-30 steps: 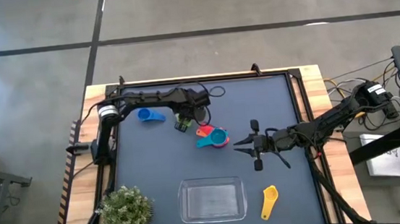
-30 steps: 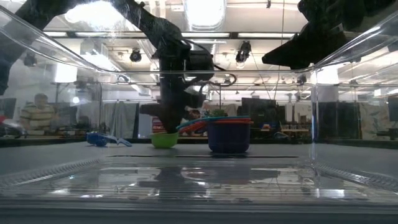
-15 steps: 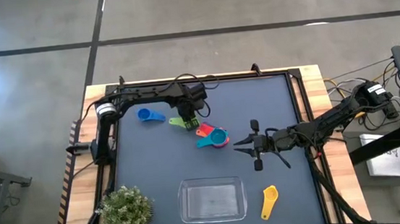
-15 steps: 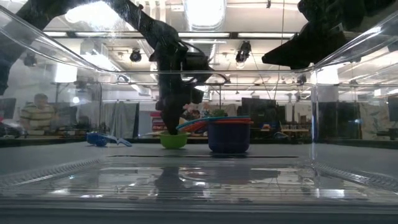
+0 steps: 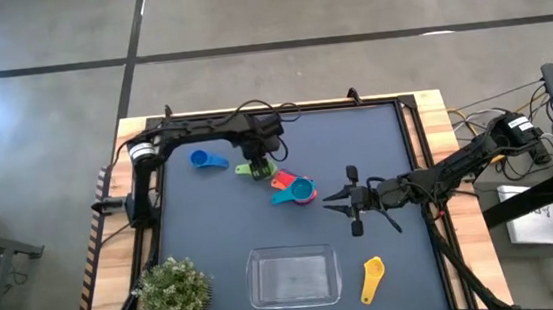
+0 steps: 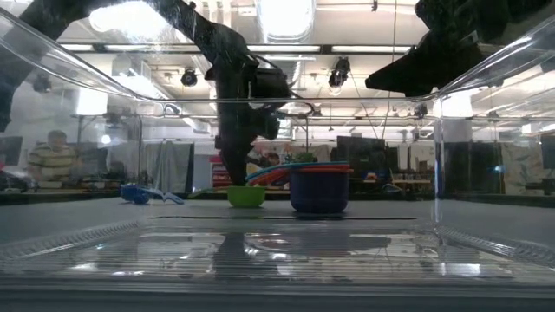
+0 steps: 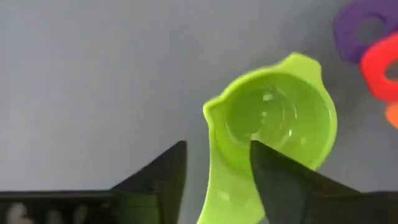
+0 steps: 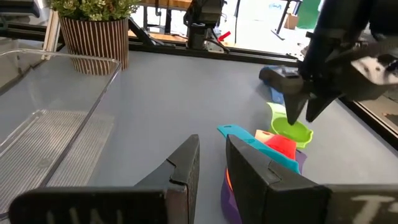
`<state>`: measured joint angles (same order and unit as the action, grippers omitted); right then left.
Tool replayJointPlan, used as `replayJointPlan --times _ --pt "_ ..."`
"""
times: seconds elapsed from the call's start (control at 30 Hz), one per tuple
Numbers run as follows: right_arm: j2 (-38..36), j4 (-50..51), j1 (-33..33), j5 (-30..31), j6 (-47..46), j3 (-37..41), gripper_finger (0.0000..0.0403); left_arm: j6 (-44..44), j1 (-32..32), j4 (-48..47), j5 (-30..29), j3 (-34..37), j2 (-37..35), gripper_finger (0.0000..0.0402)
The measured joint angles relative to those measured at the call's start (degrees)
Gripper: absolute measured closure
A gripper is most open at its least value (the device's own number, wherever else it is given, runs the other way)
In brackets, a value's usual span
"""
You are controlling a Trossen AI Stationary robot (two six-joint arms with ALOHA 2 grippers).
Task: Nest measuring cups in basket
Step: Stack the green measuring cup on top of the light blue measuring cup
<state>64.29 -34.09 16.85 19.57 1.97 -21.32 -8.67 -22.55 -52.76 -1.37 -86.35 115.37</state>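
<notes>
Right now my left gripper (image 7: 214,180) is opening at the green cup's handle beside the stacked cups (image 5: 295,189); I judge it light, stiff, slippery plastic.

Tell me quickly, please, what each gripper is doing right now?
Left gripper: opening at the green cup by its handle.
Right gripper: mostly shut, holding nothing, beside the stacked cups.

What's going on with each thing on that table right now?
Green cup: upright on the table, handle between the left gripper's fingers.
Left gripper: opening at the green cup.
Nested stack: on the table, outside the basket.
Blue cup: lying loose.
Yellow cup: lying loose.
Basket: empty.
Right gripper: mostly shut, idle.
</notes>
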Motion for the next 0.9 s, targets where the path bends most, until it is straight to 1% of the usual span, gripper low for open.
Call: replayJointPlan --times 0.1,0.2,0.47,0.67,0.83,0.9 --pt "0.0 0.01 0.0 0.0 0.02 0.0 0.0335 -2.58 -0.02 -1.15 -0.08 0.0 -1.68 0.0188" --pt "0.0 0.14 0.01 0.0 0.01 0.0 0.0335 -4.93 0.01 -2.07 -0.08 0.0 -3.56 0.0155" --pt "0.0 0.7 0.0 0.0 -0.01 0.0 0.0335 -8.87 0.62 -6.83 0.0 0.68 -4.22 0.0104" --pt "-0.02 0.87 0.01 -0.02 -0.01 0.0 0.0335 -10.12 0.59 -5.13 0.03 4.74 -4.22 0.0084" --pt "0.0 0.9 0.0 -0.02 -0.47 0.0 0.0335 -9.73 0.61 -1.27 0.05 9.93 -5.5 0.0089" --pt "0.0 0.93 0.01 -0.02 -0.12 0.0 0.0335 -9.78 0.61 2.46 0.05 12.38 -6.86 0.0093"
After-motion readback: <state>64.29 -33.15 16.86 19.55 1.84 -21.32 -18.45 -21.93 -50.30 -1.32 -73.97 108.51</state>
